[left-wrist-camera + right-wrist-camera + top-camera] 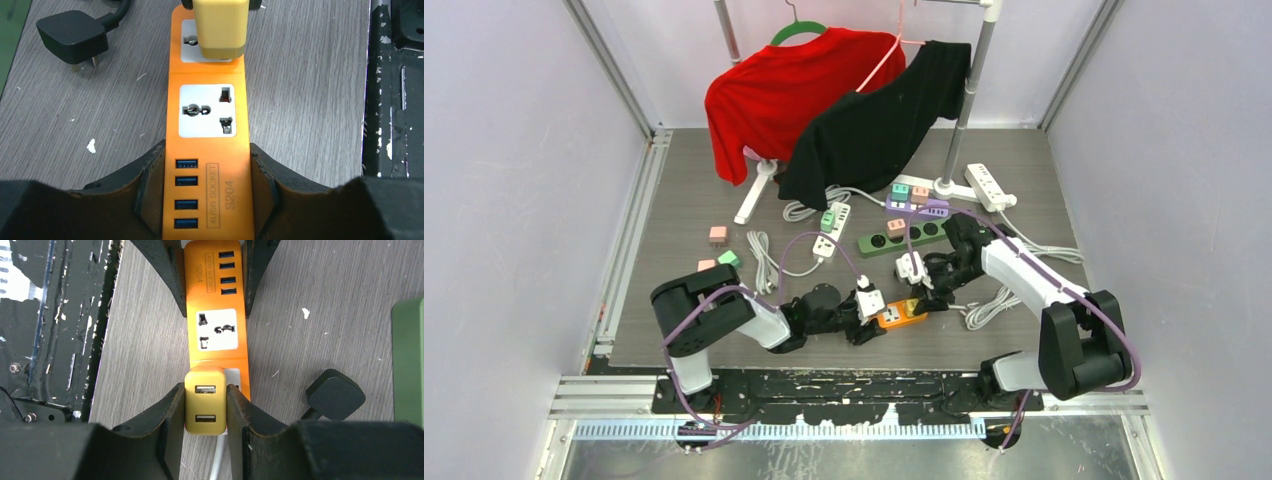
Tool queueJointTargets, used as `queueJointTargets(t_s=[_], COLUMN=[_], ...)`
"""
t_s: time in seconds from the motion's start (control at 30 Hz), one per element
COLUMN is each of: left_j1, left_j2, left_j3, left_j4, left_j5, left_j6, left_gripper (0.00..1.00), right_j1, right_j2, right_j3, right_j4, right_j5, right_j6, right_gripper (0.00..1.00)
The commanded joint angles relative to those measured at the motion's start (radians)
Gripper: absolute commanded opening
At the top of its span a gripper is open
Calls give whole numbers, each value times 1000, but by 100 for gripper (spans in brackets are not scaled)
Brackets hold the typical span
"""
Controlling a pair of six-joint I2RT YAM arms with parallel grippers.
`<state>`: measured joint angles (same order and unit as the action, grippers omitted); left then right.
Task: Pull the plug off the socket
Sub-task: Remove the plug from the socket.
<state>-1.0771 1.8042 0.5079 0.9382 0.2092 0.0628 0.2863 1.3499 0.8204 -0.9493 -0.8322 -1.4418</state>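
The orange power strip [235, 195], a flat, smooth plastic bar with crisp edges, is laid on the grey wood-grain worktop [310, 100], near its front edge. Its USB end, with four blue ports in a column, is clamped by the left gripper [207, 165], one matte black curved finger pressed on each long side. A white square socket panel with three slots is left bare at mid-strip. The yellow plug [205, 407], a boxy block with rounded corners and two USB ports on the face toward the right wrist camera, is set over the end socket panel of the strip. It is pinched on its two flat sides by the right gripper [206, 395], which is closed narrow around it. Whether the pins are fully in cannot be told. A black plug [335, 395], a rounded square with a thick cable, lies near the strip without touching it. The edge of a dull green slab [409, 360] is seen at the frame side.
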Motion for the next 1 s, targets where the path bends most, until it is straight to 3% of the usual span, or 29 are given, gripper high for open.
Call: queueJointTargets(t_s=[0.0, 0.23, 0.47, 0.67, 0.83, 0.97], left_j1=[9, 9, 9, 9, 9, 9], left_j2=[-5, -2, -11, -28, -81, -150], left_j3=[-35, -25, -6, -2, -2, -19], left_j4=[-46, -53, -97, -107, -123, -128], left_j5=[-67, -70, -72, -74, -73, -72], left_j6=[24, 5, 2, -25, -77, -135], left_gripper=[0, 0, 0, 3, 45, 69], right_j1=[-26, 2, 0, -70, -83, -97], right_j2=[-21, -6, -19, -51, -36, -37], right_j3=[31, 18, 72, 101, 125, 132], right_j4=[-144, -177, -148, -208, -193, -59], right_j5=[-103, -98, -211, -307, -340, -362], right_j6=[-183, -256, -102, -86, 20, 292], right_gripper=[1, 1, 1, 1, 1, 1])
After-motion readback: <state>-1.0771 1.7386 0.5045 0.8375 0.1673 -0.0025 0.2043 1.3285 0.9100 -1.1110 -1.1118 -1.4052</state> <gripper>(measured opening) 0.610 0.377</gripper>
